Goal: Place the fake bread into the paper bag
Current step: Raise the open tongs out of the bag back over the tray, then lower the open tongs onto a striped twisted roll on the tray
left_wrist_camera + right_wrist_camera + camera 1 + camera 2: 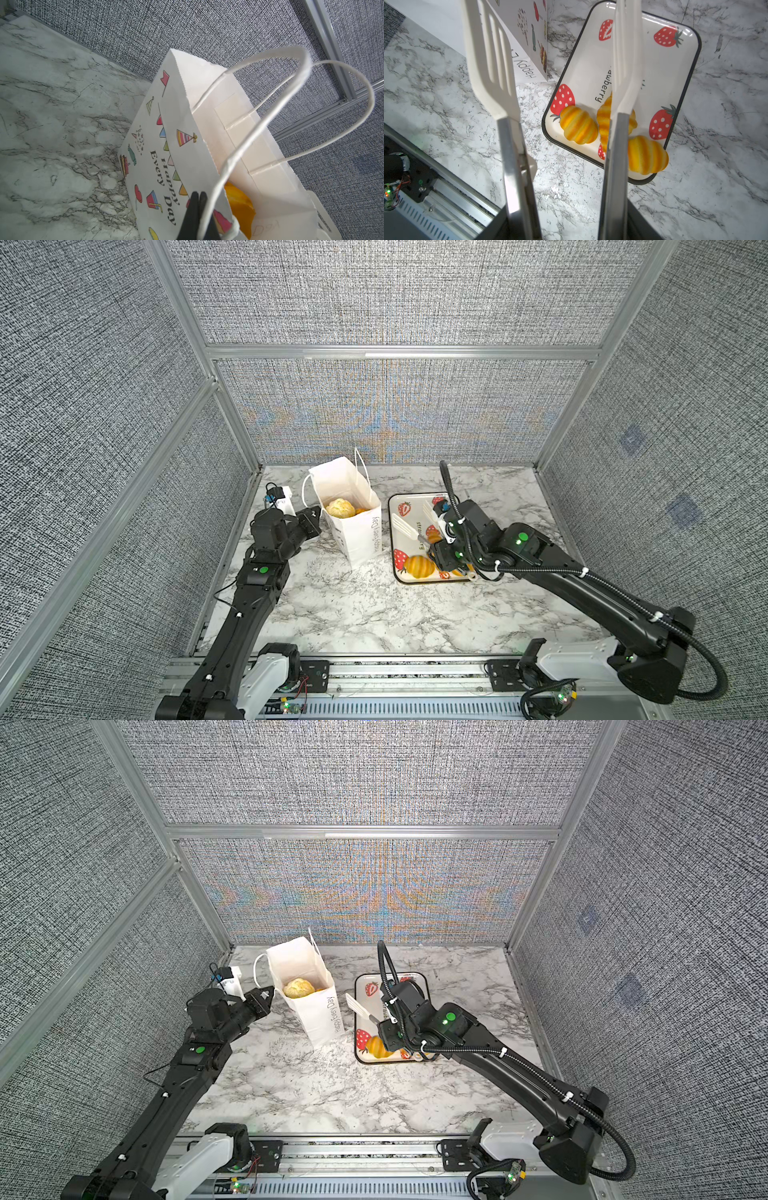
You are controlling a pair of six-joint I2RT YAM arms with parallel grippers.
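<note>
Three croissants [578, 124] lie at the tray's [675, 68] near end, below the right claw [434, 548], which grips tongs [492, 62], blades apart and pointing past them. Farther left the bag [357, 531] stands open with bread [340, 508] inside, the left claw [313, 516] closed at its rim

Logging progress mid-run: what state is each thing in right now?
paper bag: upright, mouth open, bun inside.
croissants: three, lying on the tray.
tray: flat on the table.
tongs: open, nothing between the blades.
left gripper: shut, tips at the bag's side.
right gripper: closed on the tongs' arms.
</note>
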